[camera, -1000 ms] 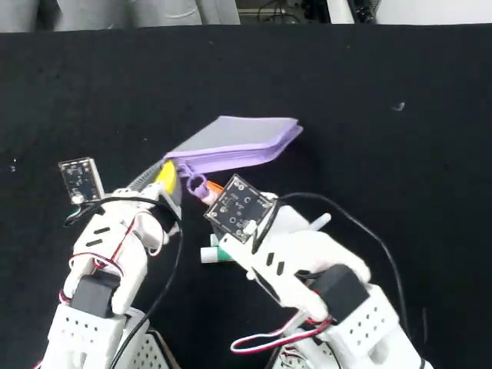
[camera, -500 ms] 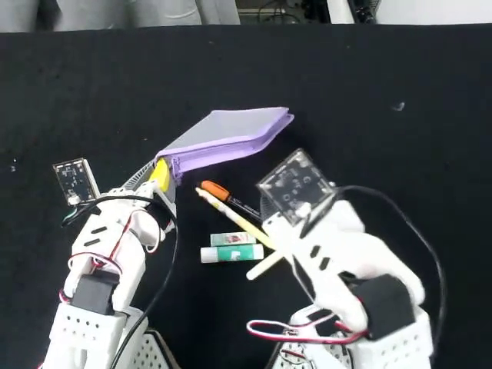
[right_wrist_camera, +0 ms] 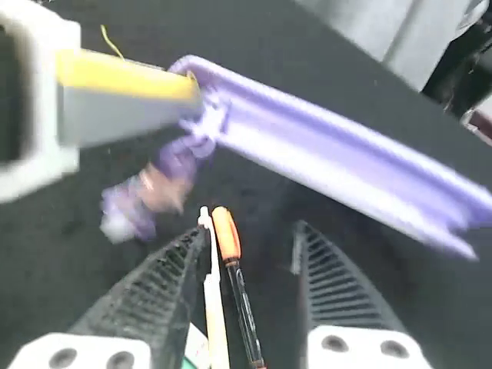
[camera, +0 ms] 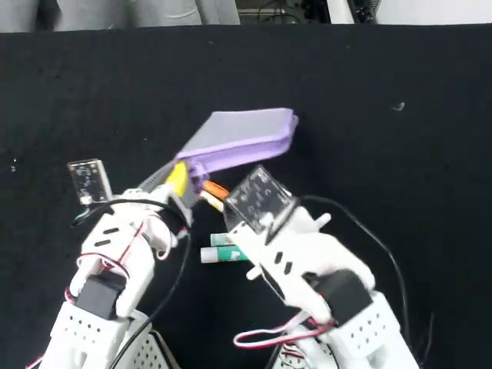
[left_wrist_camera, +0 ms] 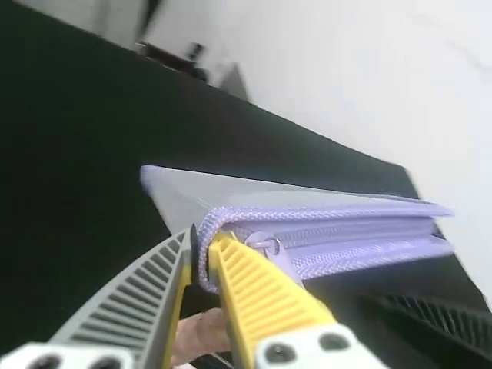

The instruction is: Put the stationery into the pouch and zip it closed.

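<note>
1. Closed on the near corner seam of the lilac fabric pouch (left_wrist_camera: 346, 231), the left end effector (left_wrist_camera: 201, 242) pinches it between a ribbed grey finger and a ribbed yellow one. It now sits slightly closer to the other arm than half a second ago.
2. Spread wide with nothing held, the right end effector (right_wrist_camera: 250, 231) hangs just below the pouch, its black ribbed fingers either side of the pen tips. That arm has swung back in toward the pouch since the previous frame.
3. Matte black and cloth-like, the surface (camera: 384, 154) carries everything.
4. Flat and rectangular with a woven zip band, the pouch is lifted at the gripped corner, and its far end slopes down toward the surface.
5. An orange-capped black pen (right_wrist_camera: 226, 234) and a slim cream-coloured pen (right_wrist_camera: 209, 284) lie side by side under the right end effector.
6. Two short green-and-white tubes (camera: 223, 254) lie parallel, near the pens.
7. A purple zip pull (right_wrist_camera: 177, 157) dangles, blurred, beside the left end effector.
</note>
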`<move>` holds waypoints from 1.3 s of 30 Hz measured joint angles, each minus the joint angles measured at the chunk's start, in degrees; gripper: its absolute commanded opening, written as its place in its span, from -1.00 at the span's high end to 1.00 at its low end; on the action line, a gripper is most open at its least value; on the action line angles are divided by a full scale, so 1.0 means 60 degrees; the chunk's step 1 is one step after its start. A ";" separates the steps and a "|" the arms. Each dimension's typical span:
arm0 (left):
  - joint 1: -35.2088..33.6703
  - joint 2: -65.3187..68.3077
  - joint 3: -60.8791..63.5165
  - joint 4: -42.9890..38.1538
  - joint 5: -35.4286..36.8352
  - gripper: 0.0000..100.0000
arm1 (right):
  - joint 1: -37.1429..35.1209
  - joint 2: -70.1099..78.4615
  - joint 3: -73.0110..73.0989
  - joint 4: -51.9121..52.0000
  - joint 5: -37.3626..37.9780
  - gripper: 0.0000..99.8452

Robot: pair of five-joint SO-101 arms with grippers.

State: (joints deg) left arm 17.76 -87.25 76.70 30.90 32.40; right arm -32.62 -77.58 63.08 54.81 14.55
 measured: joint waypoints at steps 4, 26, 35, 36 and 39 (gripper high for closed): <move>0.0366 0.0000 0.0000 0.0000 0.0000 0.94 | -0.0425 -0.1524 0.0777 -0.0088 -0.0029 0.58; 0.1158 0.0029 -0.1363 0.0952 0.0000 0.94 | -0.0821 -0.3941 0.2549 -0.0674 -0.0322 0.58; 0.1875 0.0015 -0.2007 0.1700 -0.0835 0.94 | -0.0835 -0.3927 0.2564 -0.0557 -0.0322 0.58; 0.1949 0.0000 -0.2037 0.1700 -0.0864 0.94 | -0.0835 -0.3927 0.2564 -0.0557 -0.0352 0.58; 0.2037 0.0000 -0.2081 0.1700 -0.0894 0.94 | -0.0835 -0.3927 0.2564 -0.0557 -0.0381 0.64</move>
State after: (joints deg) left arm 29.98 -87.25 64.22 41.10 27.03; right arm -37.63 -101.14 78.46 51.47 12.26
